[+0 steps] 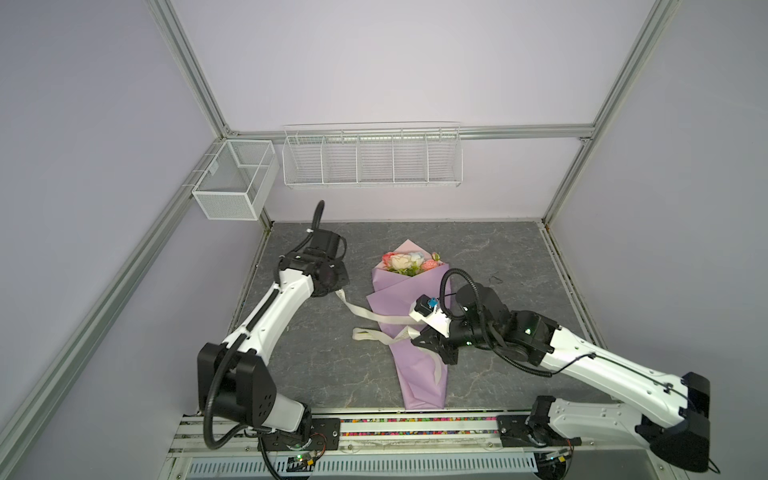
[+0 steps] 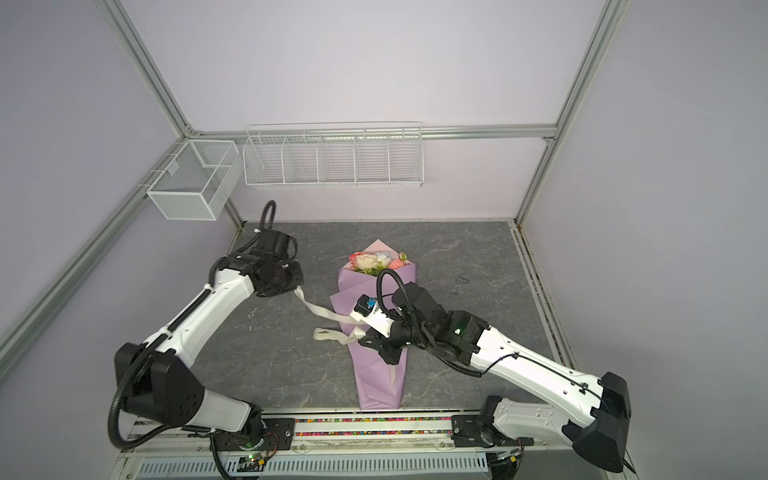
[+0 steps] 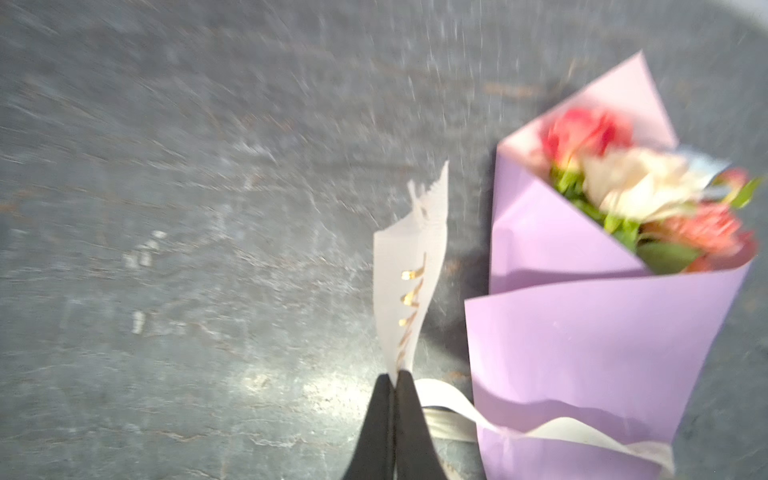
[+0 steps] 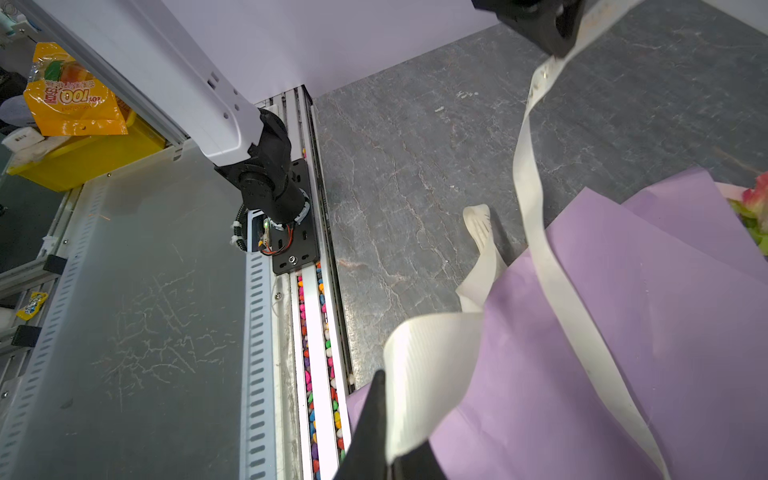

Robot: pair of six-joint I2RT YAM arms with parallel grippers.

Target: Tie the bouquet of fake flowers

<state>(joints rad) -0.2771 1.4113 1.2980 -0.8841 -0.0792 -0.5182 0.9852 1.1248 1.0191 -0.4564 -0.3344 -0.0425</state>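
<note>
The bouquet of fake flowers [image 1: 409,262] [image 2: 376,262] [image 3: 648,195] lies on the grey table, wrapped in lilac paper [image 1: 415,299] [image 2: 376,374], blooms toward the back wall. A cream ribbon [image 1: 365,312] [image 2: 324,311] [image 4: 530,187] runs across the wrapper's middle. My left gripper [image 3: 395,376] [image 1: 338,291] is shut on the ribbon's frayed, gold-lettered end [image 3: 409,266], left of the bouquet. Over the wrapper's middle, my right gripper [image 4: 401,409] [image 1: 417,341] [image 2: 365,341] is shut on a loop of ribbon. The stems are hidden inside the paper.
A white wire rack [image 1: 372,160] hangs on the back wall and a mesh basket [image 1: 235,178] on the left wall. A small dark loop [image 1: 495,279] lies right of the bouquet. A rail with coloured beads [image 1: 415,419] runs along the front edge.
</note>
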